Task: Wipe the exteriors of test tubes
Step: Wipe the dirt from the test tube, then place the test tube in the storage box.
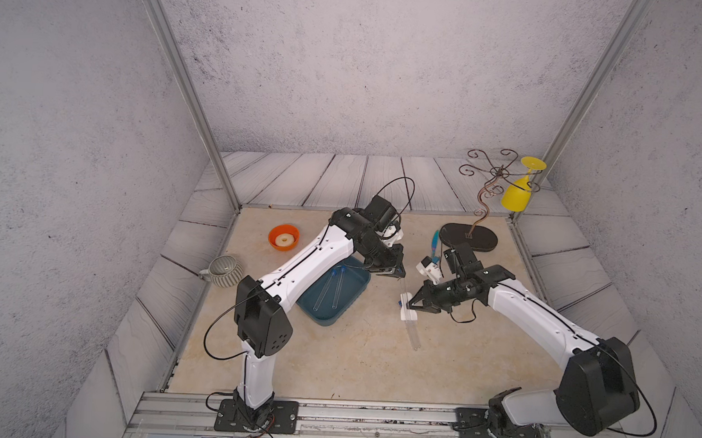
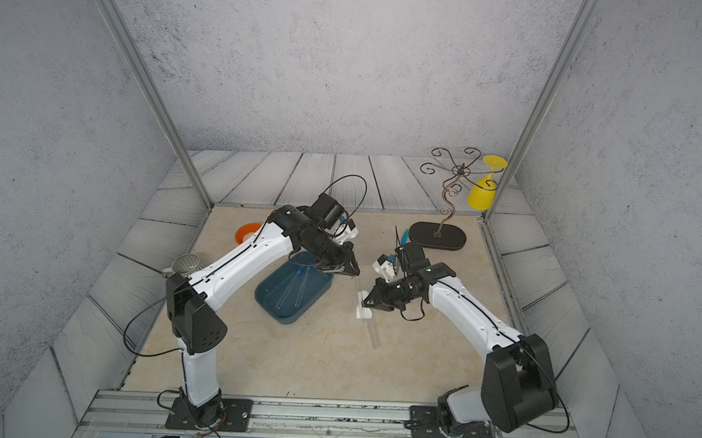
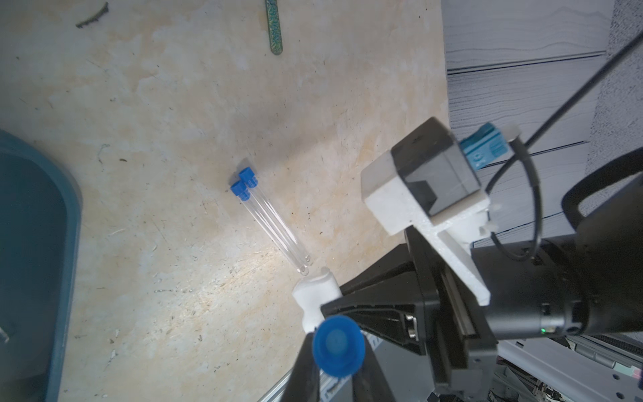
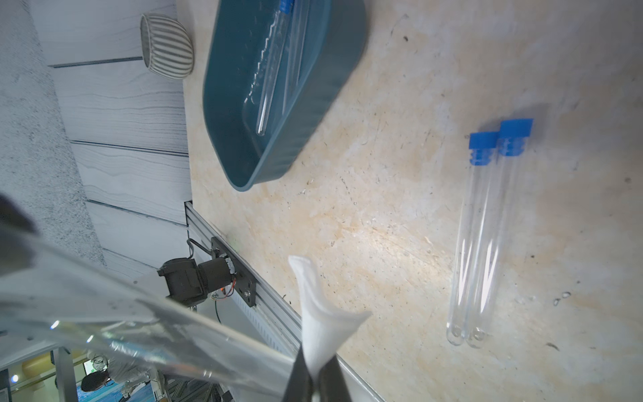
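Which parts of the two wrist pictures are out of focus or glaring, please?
Left wrist view: the round blue plastic cap nearest the lens is soft. Right wrist view: the long clear tube close to the lens is a blurred streak. Both: bright glare on the beige table.

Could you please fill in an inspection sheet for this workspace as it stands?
Surface: beige tabletop, scuffed, small specks.
Job's things: tray tubes, two, lying in the blue tray; table tubes, two, capped, side by side; held tube, off the surface.
Clutter: orange bowl, striped cup, knife, wire stand with hanging yellow glass.
Grippers: left tool shut on the held tube's capped end; right tool shut on a white wipe.
Cables: black cables loop off both arms, none on the tubes.
Surroundings: grey walls, aluminium rail in front.
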You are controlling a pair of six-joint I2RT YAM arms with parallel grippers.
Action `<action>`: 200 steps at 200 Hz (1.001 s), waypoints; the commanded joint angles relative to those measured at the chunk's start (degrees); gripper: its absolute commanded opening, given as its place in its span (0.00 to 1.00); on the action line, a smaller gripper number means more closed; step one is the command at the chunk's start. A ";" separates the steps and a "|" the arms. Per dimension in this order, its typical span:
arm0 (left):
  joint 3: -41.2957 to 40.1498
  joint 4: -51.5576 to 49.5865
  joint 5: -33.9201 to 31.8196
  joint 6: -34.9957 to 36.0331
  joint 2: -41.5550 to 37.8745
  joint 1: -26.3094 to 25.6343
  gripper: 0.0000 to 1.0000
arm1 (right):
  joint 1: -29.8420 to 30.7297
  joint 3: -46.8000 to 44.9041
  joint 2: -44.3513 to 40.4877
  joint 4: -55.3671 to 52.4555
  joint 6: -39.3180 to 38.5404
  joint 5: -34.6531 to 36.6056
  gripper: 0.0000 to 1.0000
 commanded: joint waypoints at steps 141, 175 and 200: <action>-1.78 -1.08 -4.69 2.55 -0.44 2.23 0.13 | 0.03 6.30 -2.06 -0.11 3.07 -4.15 0.07; -2.00 -1.91 -6.50 3.81 -0.61 5.91 0.13 | -0.97 5.71 -3.43 -4.21 0.75 -2.39 0.07; -1.83 -3.69 -8.87 5.71 -0.62 8.62 0.13 | -2.99 5.54 -4.13 -5.82 -0.50 -2.66 0.07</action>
